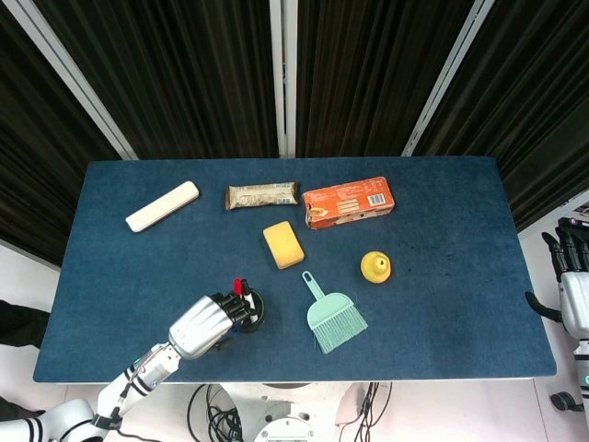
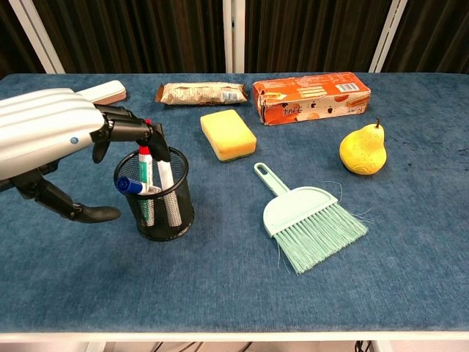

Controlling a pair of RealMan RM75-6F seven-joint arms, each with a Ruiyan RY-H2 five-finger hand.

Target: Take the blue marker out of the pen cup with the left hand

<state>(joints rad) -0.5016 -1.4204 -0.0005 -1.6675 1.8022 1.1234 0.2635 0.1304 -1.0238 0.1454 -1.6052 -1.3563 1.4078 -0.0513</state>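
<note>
The blue marker is in the pen cup, a black mesh cup that stands near the near edge of the table, left of the middle. The marker does not stand upright like the other pens. It lies tilted, almost flat, and its blue cap sticks out over the left rim of the cup while the body runs to the right and down into the cup. So its long axis goes roughly left to right in the chest view.

The left hand hovers over and just to the left of the cup. Its fingers are bent downward, and the tips are at the tops of the red marker and the black marker, a little farther and to the right of the blue cap. The thumb is spread low on the left, apart from the fingers. The blue cap lies between thumb and fingers, below the fingertips. The hand holds nothing, as far as I can see.

In my judgement, the fingers must come lower and nearer to close on the blue cap.

In the head view the left hand covers most of the cup, and the blue marker is hard to make out there. The right hand is far off at the right edge, partly cut off; I cannot tell its fingers' state.
</note>
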